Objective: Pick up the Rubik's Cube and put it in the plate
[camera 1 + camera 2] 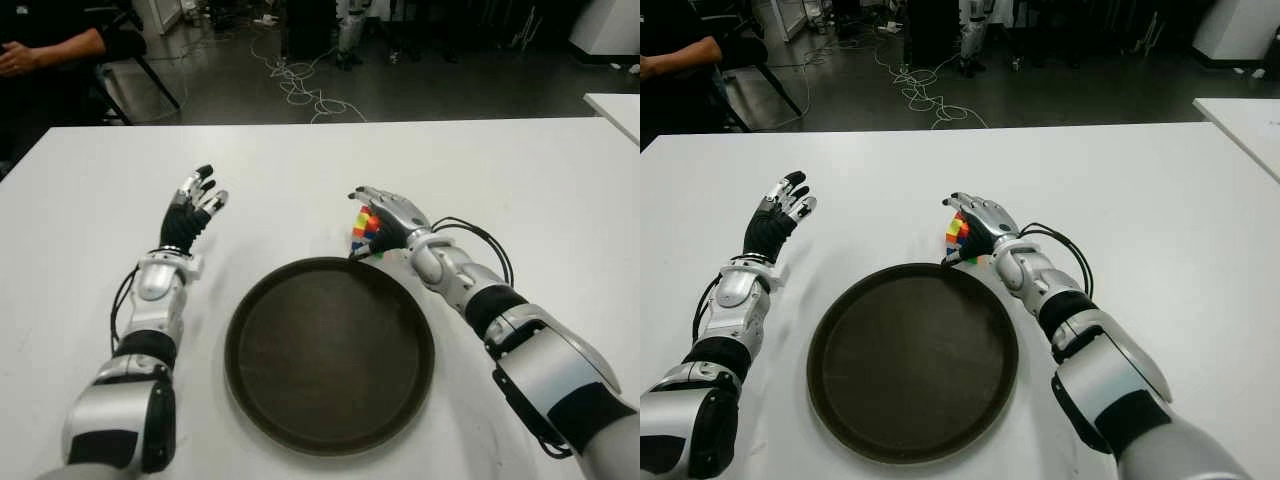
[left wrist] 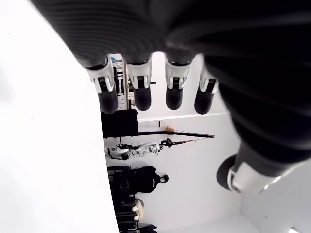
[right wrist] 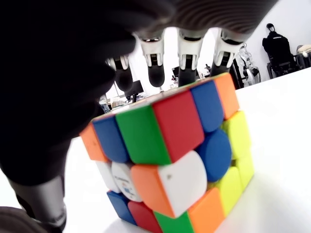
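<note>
The right hand (image 1: 388, 222), fingers arched open over the light, rigid, slick multicoloured plastic Rubik's Cube (image 3: 170, 155) beside the round dark plate's (image 1: 330, 430) far rim, should pinch opposite flat faces; the left hand (image 1: 193, 210) hovers open.

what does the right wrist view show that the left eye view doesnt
Only the right wrist view shows the Rubik's Cube close up: it sits on the table, with the fingers hanging over its top and not visibly closed on it.

Only the left eye view shows the empty dark plate right beside the cube, the left hand open to the plate's left, and a person's arm at the far edge.

Both show the right hand covering the cube and the white table.
</note>
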